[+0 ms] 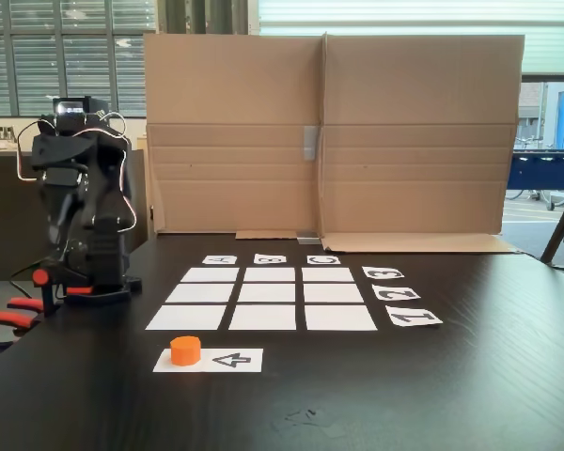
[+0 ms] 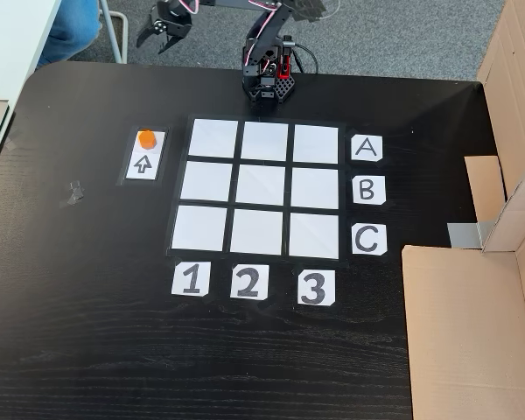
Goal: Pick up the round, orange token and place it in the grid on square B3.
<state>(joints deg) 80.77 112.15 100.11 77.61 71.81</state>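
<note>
The orange token (image 1: 185, 349) (image 2: 146, 138) stands on one end of a white card with a black arrow (image 1: 230, 360) (image 2: 144, 162), beside the grid (image 1: 263, 318) (image 2: 206, 181) of white rectangles. Going by the letter and number cards, square B3 (image 1: 270, 274) (image 2: 315, 188) lies bare. The black arm (image 1: 80, 197) is folded at the table's edge by its base (image 2: 267, 83). In the fixed view from above, its gripper (image 2: 153, 42) hangs beyond the table edge, well away from the token. Its fingers stand apart with nothing between them.
A cardboard wall (image 1: 329, 132) (image 2: 472, 324) borders the far side of the grid. Orange-red clamp handles (image 1: 9, 318) stick out by the arm's base. A person's leg in blue (image 2: 70, 26) shows off the table. A small smudge (image 2: 73, 191) marks the dark tabletop.
</note>
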